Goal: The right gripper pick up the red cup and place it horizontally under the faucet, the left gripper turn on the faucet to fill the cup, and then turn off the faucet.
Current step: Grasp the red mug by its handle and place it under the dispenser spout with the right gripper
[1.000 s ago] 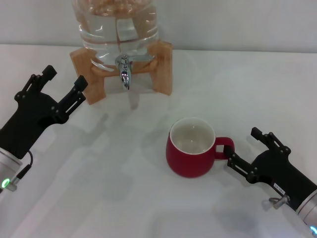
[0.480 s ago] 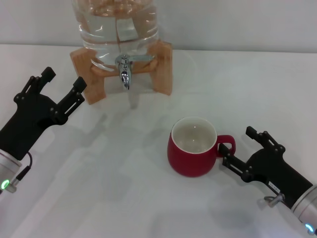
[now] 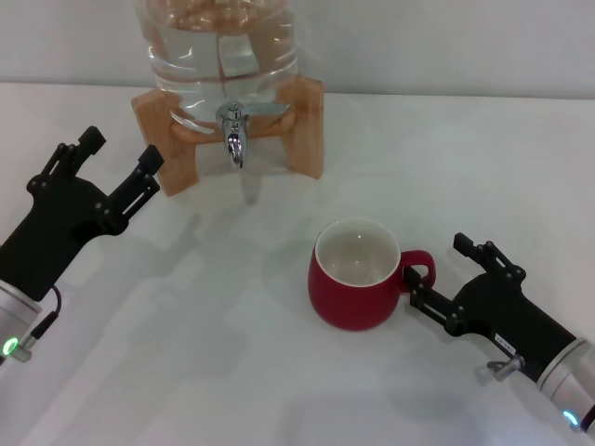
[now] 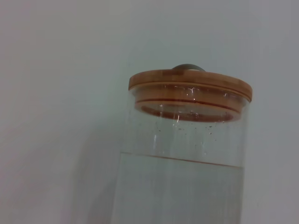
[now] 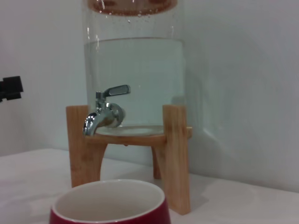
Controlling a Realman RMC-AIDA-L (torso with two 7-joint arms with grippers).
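Since the earlier frames, your right hand (image 3: 437,276) has advanced toward the squat, glossy red cup with its white interior (image 3: 355,275), nudging it slightly leftward on the white bench (image 3: 483,167). That hand is spread wide, its two black fingers flanking the red loop handle (image 3: 419,270), which points straight at the hand; nothing is gripped yet. The cup stands upright, mouth up, well apart from the small chrome faucet (image 3: 232,132), which lies ahead and to the left, on the clear water jug (image 3: 219,56) in its wooden stand (image 3: 302,125). Your left hand (image 3: 119,166) hovers spread wide just beside the stand, nearer the faucet. No brand, label or legible writing shows on the cup or jug.
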